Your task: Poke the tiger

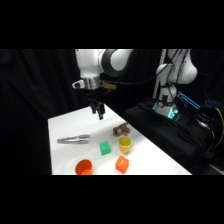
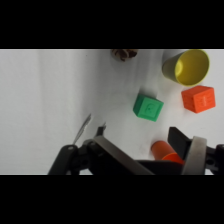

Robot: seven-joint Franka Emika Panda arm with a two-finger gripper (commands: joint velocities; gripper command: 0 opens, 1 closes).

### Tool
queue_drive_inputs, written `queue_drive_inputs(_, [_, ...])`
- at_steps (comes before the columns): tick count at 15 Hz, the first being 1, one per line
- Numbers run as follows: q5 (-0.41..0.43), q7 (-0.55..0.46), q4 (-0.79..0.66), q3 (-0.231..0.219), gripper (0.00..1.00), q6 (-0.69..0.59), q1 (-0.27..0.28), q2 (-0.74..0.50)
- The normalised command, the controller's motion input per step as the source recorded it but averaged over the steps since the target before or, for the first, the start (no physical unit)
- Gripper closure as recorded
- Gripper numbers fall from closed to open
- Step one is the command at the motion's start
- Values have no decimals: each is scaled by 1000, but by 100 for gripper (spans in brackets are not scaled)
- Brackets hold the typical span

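**Table stock, near edge to far**

Sitting nearest: one orange cup (image 1: 83,167), one orange block (image 1: 122,163). Lying mid-table: one green block (image 1: 104,148), one yellow cup (image 1: 124,145), one pair of tongs (image 1: 73,139). The tiger (image 1: 120,130) is lying beyond, near the table (image 1: 62,157)'s right edge, right of and below the gripper (image 1: 99,111), which is hanging over bare far surface; it is open.
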Motion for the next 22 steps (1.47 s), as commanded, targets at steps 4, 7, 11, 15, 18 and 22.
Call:
queue_drive_inputs(4, [0, 5, -55, 21, 0, 4, -45, -77])
queue_drive_inputs(7, [-8, -7, -276, -30, 0, 41, -81, -316])
queue_drive_inputs(11, [-26, -32, -492, -55, 0, 71, -70, -508])
queue_drive_inputs(15, [-85, -4, -537, -47, 34, 186, -13, -447])
queue_drive_inputs(18, [-102, 15, -500, -35, 61, 333, 10, -284])
queue_drive_inputs(22, [-77, -16, -428, -47, 93, 404, 5, -183])
